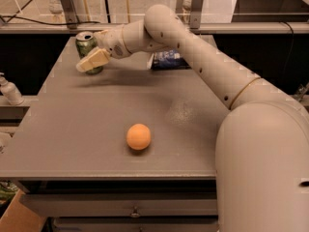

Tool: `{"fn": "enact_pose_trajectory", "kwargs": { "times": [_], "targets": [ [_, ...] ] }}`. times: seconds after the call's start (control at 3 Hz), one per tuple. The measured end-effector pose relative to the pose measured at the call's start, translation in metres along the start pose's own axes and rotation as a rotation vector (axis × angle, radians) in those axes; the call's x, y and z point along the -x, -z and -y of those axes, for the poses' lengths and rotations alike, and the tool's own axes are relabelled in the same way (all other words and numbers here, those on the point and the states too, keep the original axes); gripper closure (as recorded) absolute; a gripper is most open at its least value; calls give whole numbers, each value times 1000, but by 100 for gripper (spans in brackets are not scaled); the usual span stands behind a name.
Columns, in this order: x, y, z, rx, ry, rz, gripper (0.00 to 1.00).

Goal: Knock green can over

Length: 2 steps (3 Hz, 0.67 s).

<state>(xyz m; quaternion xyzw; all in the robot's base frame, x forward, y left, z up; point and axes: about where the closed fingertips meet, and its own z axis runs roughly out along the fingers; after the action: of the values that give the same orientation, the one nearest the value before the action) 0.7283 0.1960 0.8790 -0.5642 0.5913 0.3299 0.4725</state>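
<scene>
The green can point(86, 44) stands upright near the far left corner of the grey table point(96, 144). It is green with a silver top rim. My gripper point(90, 62) is at the end of the arm that reaches across the table from the right. Its pale fingers point(94, 60) lie against the front of the can and hide the can's lower part. An orange ball point(138, 136) lies near the table's front middle, well away from the gripper.
A dark blue chip bag point(169, 60) lies at the far middle of the table, partly behind the arm. A white bottle point(9, 91) stands off the table's left edge. A railing and posts run behind the table.
</scene>
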Motion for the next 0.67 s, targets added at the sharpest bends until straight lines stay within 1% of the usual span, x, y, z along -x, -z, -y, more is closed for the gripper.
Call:
{"fn": "enact_pose_trajectory", "kwargs": {
  "times": [0.33, 0.67],
  "targets": [
    [-2, -5, 1, -2, -9, -7, 42],
    [-2, 8, 1, -26, -26, -14, 64]
  ]
}}
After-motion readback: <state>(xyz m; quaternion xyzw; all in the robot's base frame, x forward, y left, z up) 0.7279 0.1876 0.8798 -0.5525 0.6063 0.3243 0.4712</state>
